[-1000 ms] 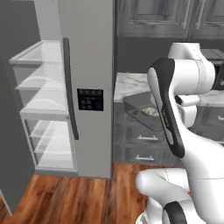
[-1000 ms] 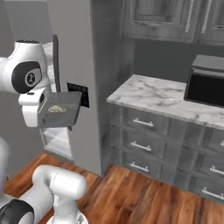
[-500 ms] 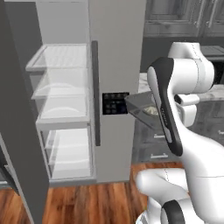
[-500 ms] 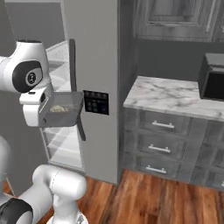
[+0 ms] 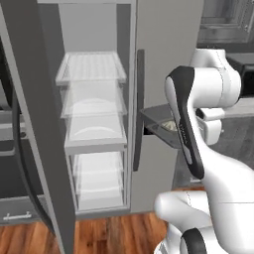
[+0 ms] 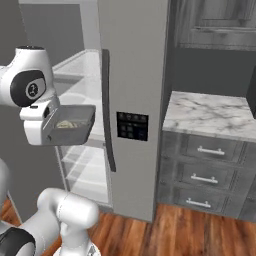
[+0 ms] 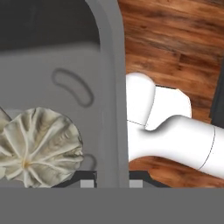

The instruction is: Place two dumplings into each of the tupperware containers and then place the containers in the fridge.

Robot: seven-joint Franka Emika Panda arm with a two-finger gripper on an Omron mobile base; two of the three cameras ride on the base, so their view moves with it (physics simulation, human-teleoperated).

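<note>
My gripper (image 6: pixel 56 127) is shut on the rim of a grey see-through tupperware container (image 6: pixel 76 119), held level at chest height in front of the fridge (image 6: pixel 136 75). A pale folded dumpling (image 6: pixel 67 124) lies inside it. In the hand view the container's wall (image 7: pixel 109 83) runs between my fingertips (image 7: pixel 89 184), with a dumpling (image 7: pixel 37 146) at the lower left. From the left base camera the container (image 5: pixel 158 125) juts out beside the fridge's right door handle (image 5: pixel 139 109). The fridge's left door (image 5: pixel 34 124) stands open, showing white shelves (image 5: pixel 92 101).
Right of the fridge, a marble counter (image 6: pixel 215 112) tops grey drawers (image 6: pixel 205 175), under upper cabinets (image 6: pixel 215 25). The fridge's shut right door carries a dark control panel (image 6: pixel 132 126). Wood floor (image 6: pixel 175 230) lies below.
The whole picture has shifted as the base drove: the fridge now looms closer and its open shelves face the arm. The container has stayed in my gripper at the same pose.
</note>
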